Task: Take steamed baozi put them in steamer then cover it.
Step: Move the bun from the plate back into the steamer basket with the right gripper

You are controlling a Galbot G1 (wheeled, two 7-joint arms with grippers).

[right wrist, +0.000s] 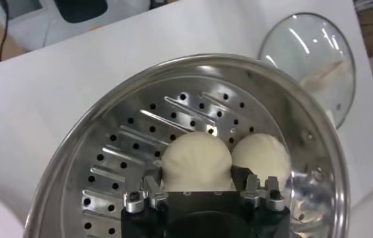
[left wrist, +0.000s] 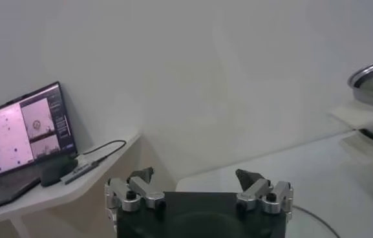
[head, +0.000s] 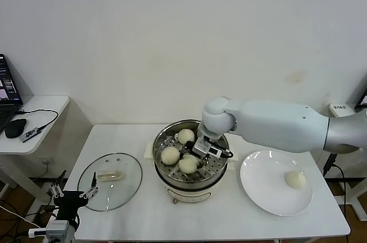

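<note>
Baozi (right wrist: 196, 162) between the right gripper (right wrist: 202, 189) jaws, half-closed on it, low over steamer (head: 166, 174) tray | one baozi on plate (head: 258, 191) | left gripper (left wrist: 199, 187) parked, wide open, empty | risk: bun sticks to pads on release, nudges neighbour (right wrist: 260, 155)

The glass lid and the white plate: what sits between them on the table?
In the head view, the steel steamer pot stands between the glass lid and the white plate, with the right claw lowered inside it among the buns.

steamer (head: 172, 175) uncovered, right hand (head: 194, 154) inside
</note>
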